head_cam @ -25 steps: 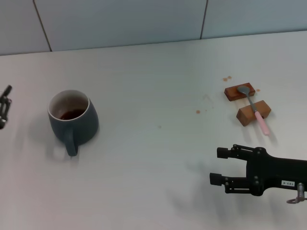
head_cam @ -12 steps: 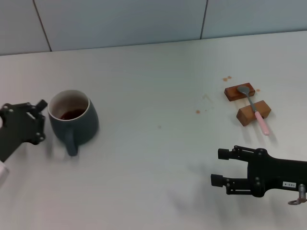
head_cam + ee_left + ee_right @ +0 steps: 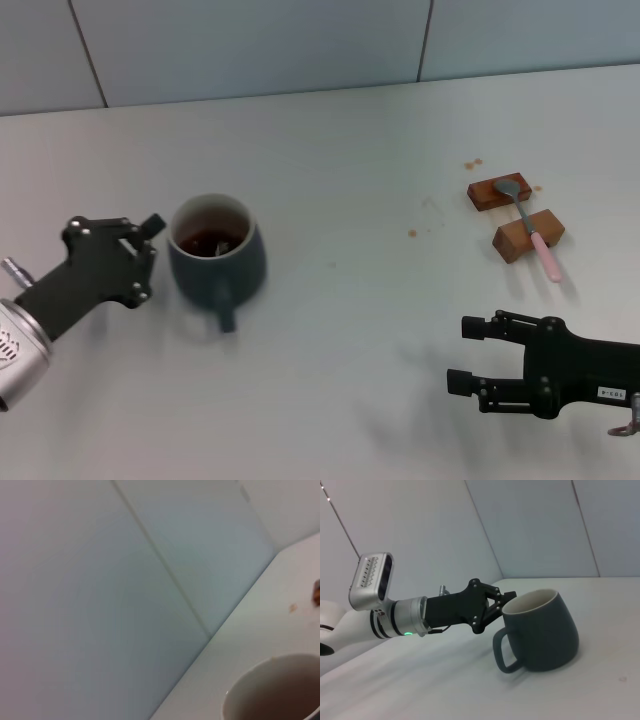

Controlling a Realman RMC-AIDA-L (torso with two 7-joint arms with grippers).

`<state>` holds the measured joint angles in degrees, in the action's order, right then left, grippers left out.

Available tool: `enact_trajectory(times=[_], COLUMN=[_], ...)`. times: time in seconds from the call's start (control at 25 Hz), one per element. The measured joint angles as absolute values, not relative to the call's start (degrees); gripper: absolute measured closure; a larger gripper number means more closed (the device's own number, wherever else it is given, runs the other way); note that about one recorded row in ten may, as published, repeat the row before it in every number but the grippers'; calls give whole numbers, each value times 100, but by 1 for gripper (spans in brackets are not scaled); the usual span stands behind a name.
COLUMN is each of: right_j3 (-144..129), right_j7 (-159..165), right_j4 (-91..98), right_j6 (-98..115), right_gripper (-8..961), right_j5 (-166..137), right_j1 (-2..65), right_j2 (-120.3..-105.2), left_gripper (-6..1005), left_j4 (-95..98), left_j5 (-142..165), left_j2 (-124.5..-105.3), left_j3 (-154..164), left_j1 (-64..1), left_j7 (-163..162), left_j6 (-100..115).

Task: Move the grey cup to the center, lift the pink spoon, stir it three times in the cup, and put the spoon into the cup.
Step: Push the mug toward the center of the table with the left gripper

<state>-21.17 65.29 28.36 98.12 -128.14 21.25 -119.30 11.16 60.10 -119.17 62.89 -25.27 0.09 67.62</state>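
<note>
The grey cup (image 3: 243,268) stands upright left of the table's middle, dark liquid inside and its handle toward the front edge. It also shows in the right wrist view (image 3: 540,635), and its pale rim shows in the left wrist view (image 3: 270,690). My left gripper (image 3: 147,258) is closed and pressed against the cup's left side, with nothing between its fingers (image 3: 506,595). The pink spoon (image 3: 530,222) lies across two wooden blocks at the right, its metal bowl toward the back. My right gripper (image 3: 460,353) hovers open at the front right, well short of the spoon.
Two brown wooden blocks (image 3: 497,192) (image 3: 528,235) carry the spoon. Small brown spots (image 3: 412,233) mark the white table between the cup and the blocks. A tiled wall (image 3: 300,40) runs along the back.
My left gripper came in from the left edge and slid the cup to the right, toward the table's middle. My right gripper hardly moved.
</note>
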Motion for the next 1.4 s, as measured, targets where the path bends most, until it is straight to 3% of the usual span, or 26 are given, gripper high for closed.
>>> enact_trajectory(times=[1.04,1.24,1.4], right_j3=[-2154,-2115,-2094], right_j7=[6521,6520,6519], right_j4=[2757,2708,2595], right_j6=[9808,9809,10061], right_gripper=[116,116,116], right_j5=[-12814,-12773,-12189], right_j1=[2217,2225,2021], right_j2=[-11943,-11938,-11917], left_gripper=[994,992,990], left_j4=[211,285,663], left_j5=[6065,6042,5997], left_j2=[-11918,-11918,-11896], left_j3=[7198,7308,7104], left_j1=[-3556,-3514,-3084], left_j7=[-960,-1138,-1549], left_j6=[7177,7421,7842])
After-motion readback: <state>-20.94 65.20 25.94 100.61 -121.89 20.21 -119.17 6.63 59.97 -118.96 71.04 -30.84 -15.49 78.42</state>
